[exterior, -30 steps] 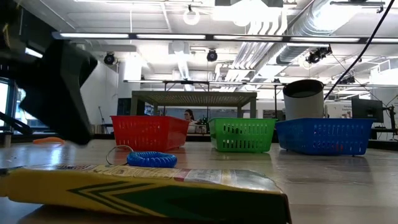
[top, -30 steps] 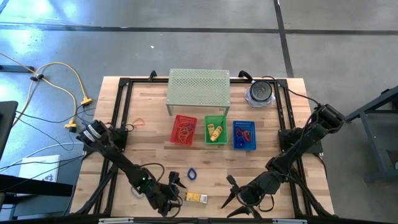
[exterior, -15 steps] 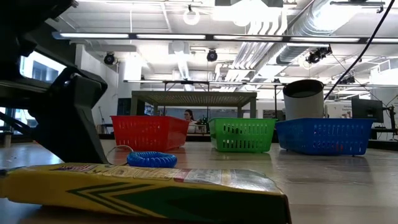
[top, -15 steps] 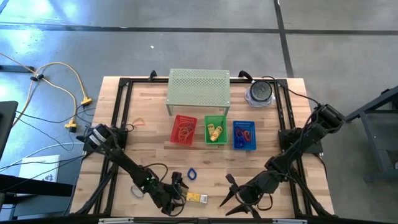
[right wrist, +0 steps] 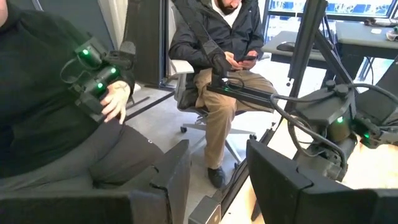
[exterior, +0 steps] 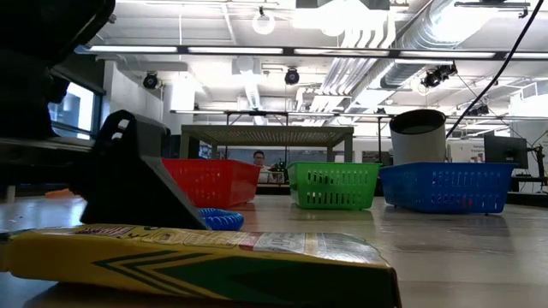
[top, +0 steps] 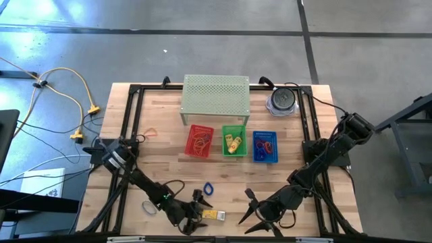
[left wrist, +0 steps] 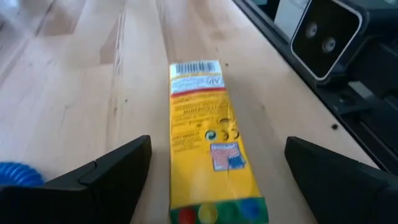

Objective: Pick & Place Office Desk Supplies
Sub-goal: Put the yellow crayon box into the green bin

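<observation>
1. My left gripper (top: 200,214) has moved right along the lower edge of the high view since a second ago, closing on the yellow box (top: 214,215); in the low view its dark finger (exterior: 137,180) now covers more of the blue coil (exterior: 224,219).
2. Left jaws stand wide, holding nothing; in the left wrist view the yellow box (left wrist: 208,148) lies between the two fingers, untouched.
3. My right gripper (top: 251,210) waits at lower centre-right of the high view, unchanged; jaws partly apart and holding nothing.
4. Yellow box: flat on the wooden table (top: 162,162), long and narrow, barcode at one end, red band, coloured dots at the other.
5. Red basket (top: 199,142), green basket (top: 234,140), blue basket (top: 264,146) sit in a row mid-frame, unmoved. Blue coil (top: 208,189) lies just above the box.
</observation>
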Motion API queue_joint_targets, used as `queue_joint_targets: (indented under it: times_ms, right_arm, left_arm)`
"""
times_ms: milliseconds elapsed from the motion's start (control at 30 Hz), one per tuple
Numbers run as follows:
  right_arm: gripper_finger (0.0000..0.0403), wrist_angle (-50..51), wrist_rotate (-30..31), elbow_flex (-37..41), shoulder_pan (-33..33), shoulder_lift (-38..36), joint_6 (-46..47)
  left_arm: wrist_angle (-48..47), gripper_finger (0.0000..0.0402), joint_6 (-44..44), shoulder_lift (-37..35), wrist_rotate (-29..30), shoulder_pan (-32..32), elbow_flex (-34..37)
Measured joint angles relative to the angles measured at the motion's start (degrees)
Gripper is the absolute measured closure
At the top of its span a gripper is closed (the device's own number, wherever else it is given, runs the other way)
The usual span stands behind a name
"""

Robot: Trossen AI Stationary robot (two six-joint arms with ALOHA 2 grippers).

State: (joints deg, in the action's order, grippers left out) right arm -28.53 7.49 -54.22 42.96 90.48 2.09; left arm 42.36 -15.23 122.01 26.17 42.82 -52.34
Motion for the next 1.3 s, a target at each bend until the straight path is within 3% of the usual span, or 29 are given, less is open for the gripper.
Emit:
queue_joint_targets:
  times_ms: [533, 1000, 1300]
  right_arm:
    - [0.0257, -0.4, -0.2, 0.0, 0.0, 0.0, -0.2]
    - [0.0257, -0.3, -0.2, 0.0, 0.0, 0.0, -0.4]
    - [0.0257, -0.3, -0.3, 0.0, 0.1, 0.0, -0.4]
  left_arm:
    - [3.2, 0.0055, 0.6, 4.9, 3.8, -1.9, -0.1]
    - [3.1, 0.0199, 1.7, 5.0, 2.0, -2.8, -0.1]
    - [6.1, 0.0283, 3.0, 4.2, 4.0, -3.2, 0.2]
